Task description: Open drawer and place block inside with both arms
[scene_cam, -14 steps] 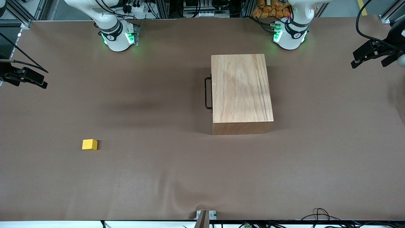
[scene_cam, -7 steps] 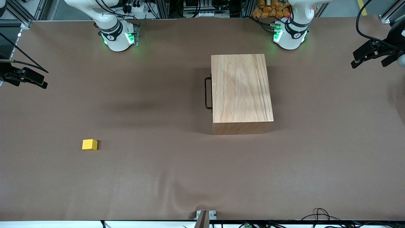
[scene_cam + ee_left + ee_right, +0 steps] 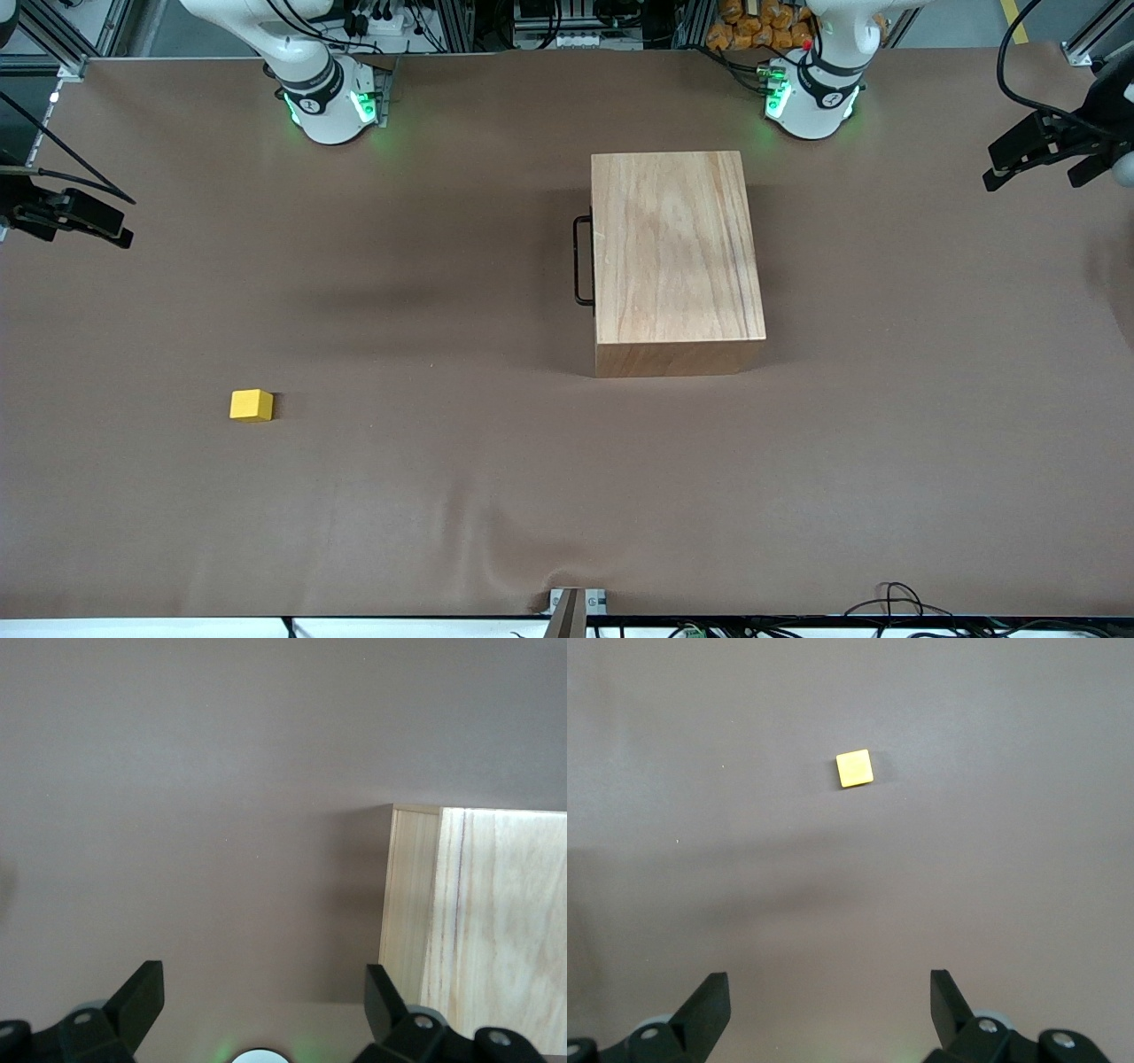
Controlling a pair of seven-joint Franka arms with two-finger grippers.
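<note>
we hold both grippers high with jaws wide, the left gripper [image 3: 1032, 164] well off the shut drawer's handle [image 3: 582, 260], which faces the right gripper [image 3: 84, 221] and the yellow block [image 3: 252, 405] on the surface.

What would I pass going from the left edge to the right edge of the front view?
Right end effector → yellow block → black drawer handle → wooden box → left end effector.

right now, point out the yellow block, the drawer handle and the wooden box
yellow block [image 3: 252, 405], front view, its top face
drawer handle [image 3: 578, 261], front view, the long black bar
wooden box [image 3: 675, 244], front view, middle of its top
</note>
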